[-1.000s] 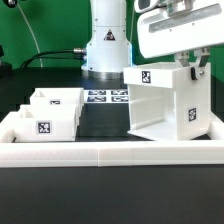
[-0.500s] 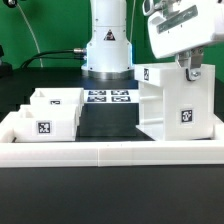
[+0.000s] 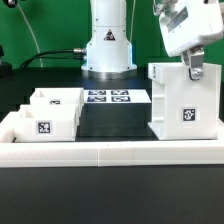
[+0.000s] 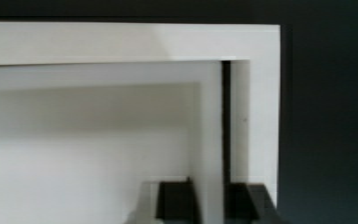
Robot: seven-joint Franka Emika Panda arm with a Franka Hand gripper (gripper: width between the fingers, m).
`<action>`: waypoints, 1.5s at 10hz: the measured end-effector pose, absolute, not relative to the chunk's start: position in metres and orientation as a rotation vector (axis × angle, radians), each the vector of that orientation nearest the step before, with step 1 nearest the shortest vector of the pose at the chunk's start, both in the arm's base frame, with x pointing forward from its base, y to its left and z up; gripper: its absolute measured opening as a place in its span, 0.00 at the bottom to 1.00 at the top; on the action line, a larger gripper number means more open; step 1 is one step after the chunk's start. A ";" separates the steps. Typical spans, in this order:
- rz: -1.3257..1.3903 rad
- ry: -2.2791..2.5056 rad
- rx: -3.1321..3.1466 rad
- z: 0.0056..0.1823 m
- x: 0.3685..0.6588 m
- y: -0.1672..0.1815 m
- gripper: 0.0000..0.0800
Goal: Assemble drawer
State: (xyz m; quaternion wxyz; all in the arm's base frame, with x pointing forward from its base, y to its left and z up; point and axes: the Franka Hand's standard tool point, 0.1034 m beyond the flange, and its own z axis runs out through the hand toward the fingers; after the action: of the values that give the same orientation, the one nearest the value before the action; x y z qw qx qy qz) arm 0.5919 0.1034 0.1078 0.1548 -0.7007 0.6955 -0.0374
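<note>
The tall white box shell (image 3: 180, 105) of the drawer stands upright at the exterior view's right, showing a tagged side. My gripper (image 3: 193, 66) comes down tilted from above and is shut on the top of the shell's near, tagged wall. In the wrist view the shell's thin wall (image 4: 224, 120) runs between my two dark fingers (image 4: 178, 203), with my gripper (image 4: 218, 203) closed on it. Two small open-top trays sit at the exterior view's left, the front one (image 3: 42, 122) with a tag facing the exterior camera and the other (image 3: 58, 99) just behind it.
The marker board (image 3: 108, 97) lies flat on the black table in front of the arm's white base (image 3: 108, 45). A long low white wall (image 3: 110, 152) crosses the table and borders its left side. A green backdrop stands behind.
The shell has moved toward the exterior view's right and turned in my grip, from showing its open slanted side to standing square. My gripper has turned with it.
</note>
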 end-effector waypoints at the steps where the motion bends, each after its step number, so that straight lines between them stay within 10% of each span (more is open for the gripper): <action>1: -0.105 1.995 -2.004 0.106 0.598 0.103 0.06; 11: -0.055 2.007 -1.994 0.105 0.638 0.102 0.06; 15: -0.059 2.003 -1.995 0.106 0.639 0.102 0.65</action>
State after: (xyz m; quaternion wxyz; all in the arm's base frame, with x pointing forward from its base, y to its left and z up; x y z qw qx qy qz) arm 0.6393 0.1023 0.1057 0.1562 -0.6969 0.6997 -0.0208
